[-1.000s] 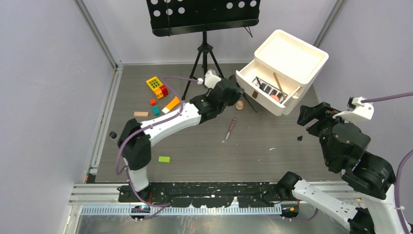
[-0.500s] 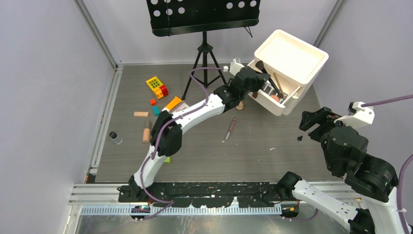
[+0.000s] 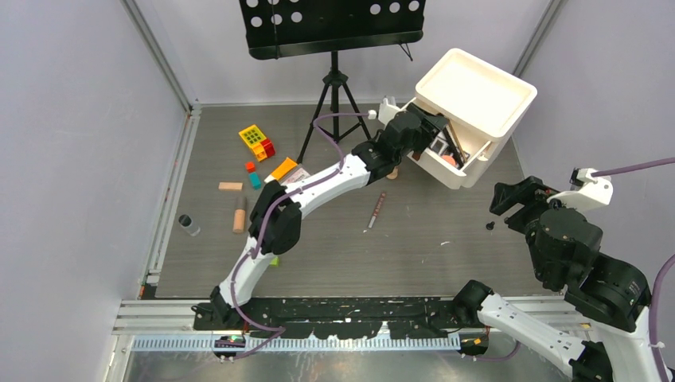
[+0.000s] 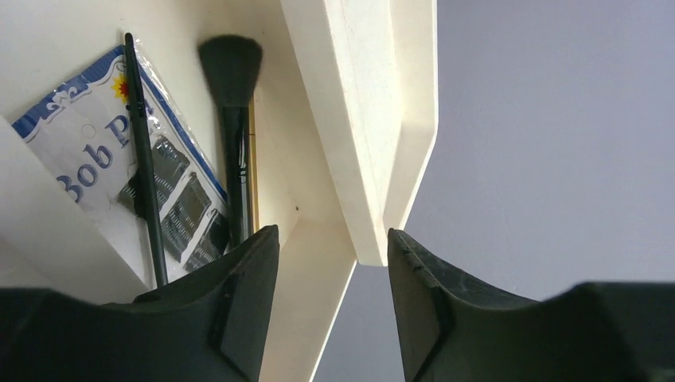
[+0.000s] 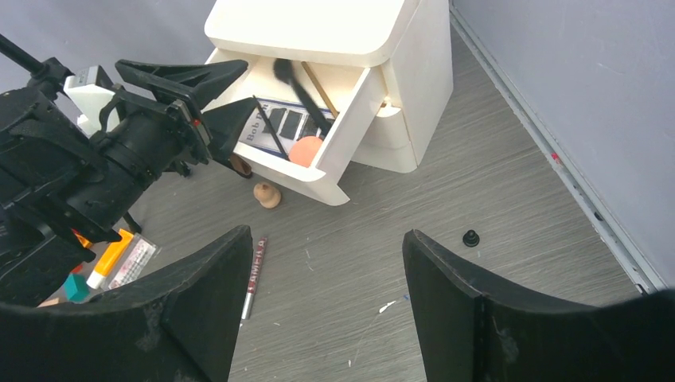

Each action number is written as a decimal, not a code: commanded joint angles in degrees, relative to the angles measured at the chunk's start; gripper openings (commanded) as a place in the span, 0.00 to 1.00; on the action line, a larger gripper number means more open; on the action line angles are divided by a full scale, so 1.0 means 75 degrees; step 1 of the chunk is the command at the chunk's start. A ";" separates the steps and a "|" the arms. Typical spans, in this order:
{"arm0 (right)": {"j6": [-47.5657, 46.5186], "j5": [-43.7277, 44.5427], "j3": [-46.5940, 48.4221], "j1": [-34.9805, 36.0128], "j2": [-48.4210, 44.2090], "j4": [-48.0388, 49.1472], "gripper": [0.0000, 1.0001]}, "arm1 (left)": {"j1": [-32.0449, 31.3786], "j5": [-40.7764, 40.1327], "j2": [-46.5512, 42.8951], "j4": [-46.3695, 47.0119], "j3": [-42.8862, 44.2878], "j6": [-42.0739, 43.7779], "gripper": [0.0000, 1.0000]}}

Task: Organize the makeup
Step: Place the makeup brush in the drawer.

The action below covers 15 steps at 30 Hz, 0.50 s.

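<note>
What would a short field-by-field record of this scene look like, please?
Left gripper: open, empty, at the open drawer
Right gripper: open, empty, above the table
In drawer: black brush, thin black pencil, hairpin card, pink round compact
Loose on table: brown pencil, tan tube, clear bottle
Not makeup: toy blocks

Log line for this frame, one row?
left jaws: open over drawer | black brush: in drawer | right jaws: open, empty | pencil: on table
</note>
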 commanded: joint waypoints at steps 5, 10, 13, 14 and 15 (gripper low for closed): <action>-0.0368 0.0106 -0.0184 0.0001 0.0347 0.0459 0.78 | 0.0011 -0.0134 -0.1371 0.0380 -0.0788 0.0746 0.56; -0.0760 -0.0760 -0.0032 0.0002 0.1597 0.0624 0.79 | -0.0116 -0.0838 -0.2817 0.0173 -0.1881 0.2383 0.60; -0.0863 -0.1367 0.0097 -0.0002 0.2222 0.0857 0.79 | -0.0118 -0.1495 -0.4237 0.0001 -0.3389 0.3324 0.68; -0.0928 -0.1562 0.0126 0.0004 0.2441 0.0955 0.79 | -0.0118 -0.1733 -0.4653 -0.0078 -0.3883 0.3533 0.71; -0.0966 -0.1747 0.0137 -0.0001 0.2652 0.1053 0.79 | -0.0115 -0.1956 -0.5102 -0.0153 -0.4359 0.3776 0.76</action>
